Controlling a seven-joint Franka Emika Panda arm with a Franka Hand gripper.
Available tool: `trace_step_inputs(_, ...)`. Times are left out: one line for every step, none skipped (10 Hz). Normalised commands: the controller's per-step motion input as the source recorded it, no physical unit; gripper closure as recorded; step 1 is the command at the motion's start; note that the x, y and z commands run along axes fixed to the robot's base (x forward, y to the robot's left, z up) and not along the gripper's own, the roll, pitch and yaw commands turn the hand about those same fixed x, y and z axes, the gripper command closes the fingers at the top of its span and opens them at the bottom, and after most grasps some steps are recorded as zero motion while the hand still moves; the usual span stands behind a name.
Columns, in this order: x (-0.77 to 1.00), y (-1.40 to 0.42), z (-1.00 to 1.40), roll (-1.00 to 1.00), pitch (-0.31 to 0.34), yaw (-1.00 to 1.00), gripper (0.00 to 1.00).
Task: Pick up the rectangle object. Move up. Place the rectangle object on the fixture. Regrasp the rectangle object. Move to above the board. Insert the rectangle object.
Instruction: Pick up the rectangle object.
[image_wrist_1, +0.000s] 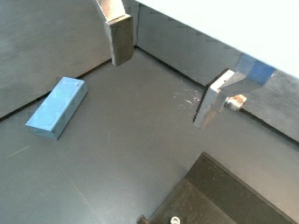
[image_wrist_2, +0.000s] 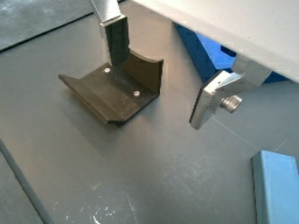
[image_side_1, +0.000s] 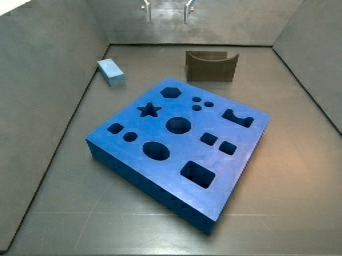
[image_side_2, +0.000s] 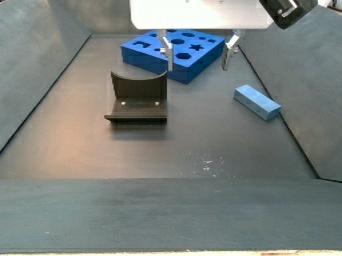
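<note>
The light-blue rectangle object (image_wrist_1: 56, 107) lies flat on the dark floor, also seen in both side views (image_side_1: 110, 69) (image_side_2: 257, 101) and in a wrist view (image_wrist_2: 278, 188). My gripper (image_wrist_1: 163, 93) is open and empty, with nothing between its silver fingers (image_wrist_1: 121, 39). It hangs above the floor near the back wall (image_side_1: 167, 12) (image_side_2: 197, 58), apart from the block. The dark fixture (image_wrist_2: 117, 87) stands nearby (image_side_1: 210, 66) (image_side_2: 138, 98). The deep-blue board (image_side_1: 181, 140) with its cut-out holes lies flat (image_side_2: 174, 52).
Grey walls (image_side_1: 74, 60) enclose the floor on all sides. A corner of the board (image_wrist_2: 216, 52) shows behind my far finger. The fixture's base (image_wrist_1: 233, 197) shows at the edge of a wrist view.
</note>
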Motion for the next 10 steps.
trace_step_inputs(0.00,0.00,0.00,0.00,0.000,0.02,0.00)
trace_step_inputs(0.00,0.00,0.00,0.00,0.000,0.01,0.00)
trace_step_inputs(0.00,0.00,-0.12,0.00,0.000,0.18,0.00)
trace_step_inputs(-0.01,0.00,-0.25,0.00,0.000,0.49,0.00)
trace_step_inputs(-0.22,-0.01,-0.17,-0.03,-0.097,0.98,0.00)
trace_step_inputs(-0.05,-0.06,-0.20,0.00,-0.037,1.00,0.00)
trace_step_inputs(-0.05,-0.07,-0.21,0.00,-0.043,1.00,0.00)
trace_step_inputs(-0.25,-0.06,-0.33,0.00,-0.129,0.98,0.00)
trace_step_inputs(-0.46,-0.08,-0.39,0.05,-0.166,0.79,0.00)
trace_step_inputs(-0.62,-0.07,-0.40,0.08,-0.169,0.63,0.00)
